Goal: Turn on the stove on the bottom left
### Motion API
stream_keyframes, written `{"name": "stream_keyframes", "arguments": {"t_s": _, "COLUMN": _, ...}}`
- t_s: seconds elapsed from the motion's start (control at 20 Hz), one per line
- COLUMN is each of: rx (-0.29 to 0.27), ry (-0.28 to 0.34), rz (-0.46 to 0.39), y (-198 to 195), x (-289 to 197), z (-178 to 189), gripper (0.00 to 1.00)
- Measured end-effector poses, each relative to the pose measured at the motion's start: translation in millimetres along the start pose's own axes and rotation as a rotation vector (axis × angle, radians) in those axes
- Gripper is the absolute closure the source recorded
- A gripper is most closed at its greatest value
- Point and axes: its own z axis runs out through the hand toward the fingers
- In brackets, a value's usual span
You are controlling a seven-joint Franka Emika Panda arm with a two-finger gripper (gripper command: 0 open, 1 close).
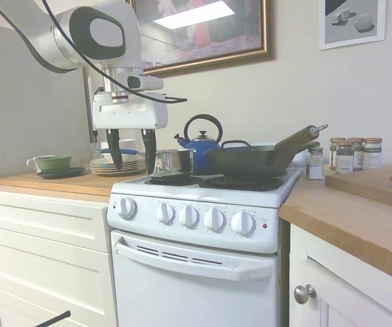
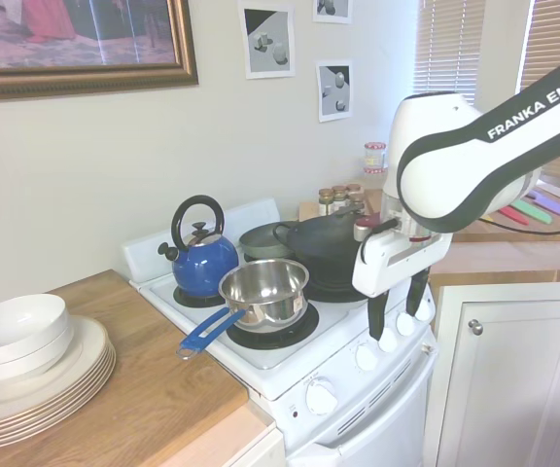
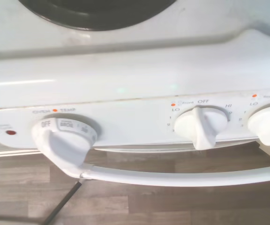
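The white stove has five round knobs along its front panel, the leftmost knob at the panel's left end. A small red light sits at the right end. My gripper hangs open with nothing between its fingers, pointing down just in front of and above the panel's left part. In the wrist view I look down on the oven temperature knob, a knob marked Front with its pointer at OFF, and the oven-door handle.
A steel saucepan with a blue handle sits on the front left burner, close behind the fingers. A blue kettle, a black wok and a grey pan fill the other burners. Stacked plates lie on the left counter, spice jars on the right one.
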Motion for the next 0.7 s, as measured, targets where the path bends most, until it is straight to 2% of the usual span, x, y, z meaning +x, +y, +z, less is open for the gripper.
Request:
{"name": "stream_keyframes", "arguments": {"t_s": 0.4, "rx": -0.024, "ry": -0.006, "rz": 0.003, "y": -10.1, "x": 19.0, "z": 16.1, "gripper": 0.00}}
{"name": "stream_keyframes", "arguments": {"t_s": 0.45, "rx": -0.025, "ry": -0.008, "rz": 0.004, "y": -11.3, "x": 21.0, "z": 17.3, "gripper": 1.00}}
{"name": "stream_keyframes", "arguments": {"t_s": 0.7, "rx": -0.031, "ry": -0.016, "rz": 0.000, "y": -16.2, "x": 23.5, "z": 22.7, "gripper": 1.00}}
